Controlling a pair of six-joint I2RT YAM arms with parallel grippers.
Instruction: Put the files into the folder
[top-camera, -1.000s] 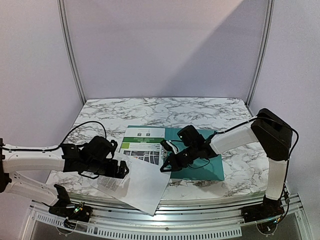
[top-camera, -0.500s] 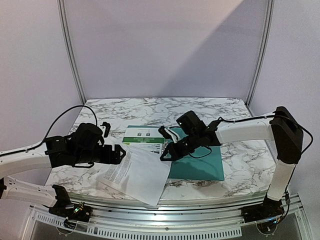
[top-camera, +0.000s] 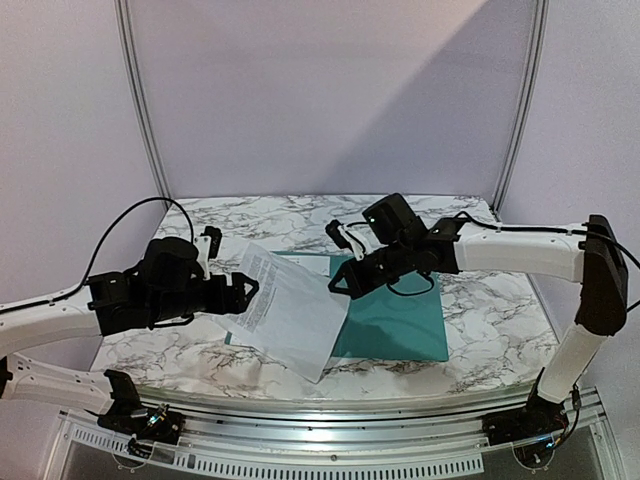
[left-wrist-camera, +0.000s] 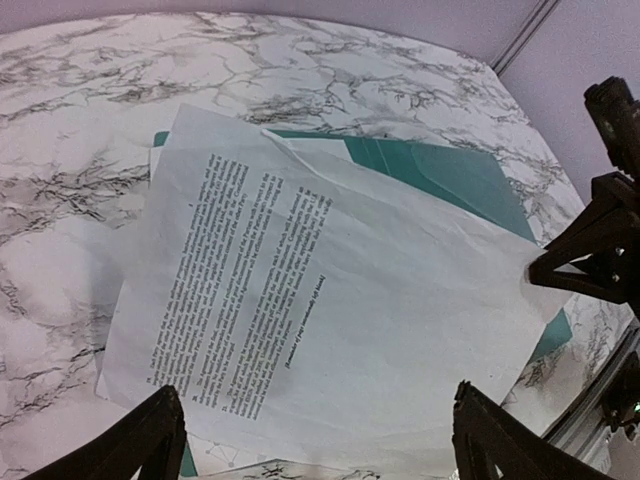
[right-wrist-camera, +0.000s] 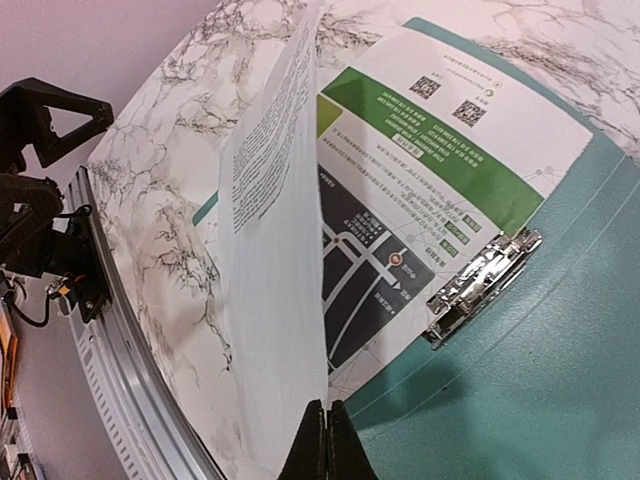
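Observation:
The white sheet with black text (top-camera: 290, 305) hangs tilted in the air, pinched at one edge by my shut right gripper (top-camera: 338, 285). In the right wrist view the white sheet (right-wrist-camera: 275, 280) rises from the closed fingertips of the right gripper (right-wrist-camera: 325, 440). Under it the sheet with the green header and map (right-wrist-camera: 420, 140) lies on the open teal folder (right-wrist-camera: 540, 380), beside the metal clip (right-wrist-camera: 485, 285). My left gripper (top-camera: 245, 295) is open at the white sheet's left edge, its jaws wide apart over the white sheet (left-wrist-camera: 300, 290). The folder (top-camera: 395, 320) lies on the table.
The marble table (top-camera: 480, 230) ends at a metal rail (top-camera: 330, 425) in front. Purple walls stand behind and to both sides. A black cable (top-camera: 130, 225) loops from the left arm. The right gripper's fingers (left-wrist-camera: 590, 260) show at the right of the left wrist view.
My right gripper has lifted the white sheet off the table and carried it back. My left gripper has moved back and up beside the sheet, staying open.

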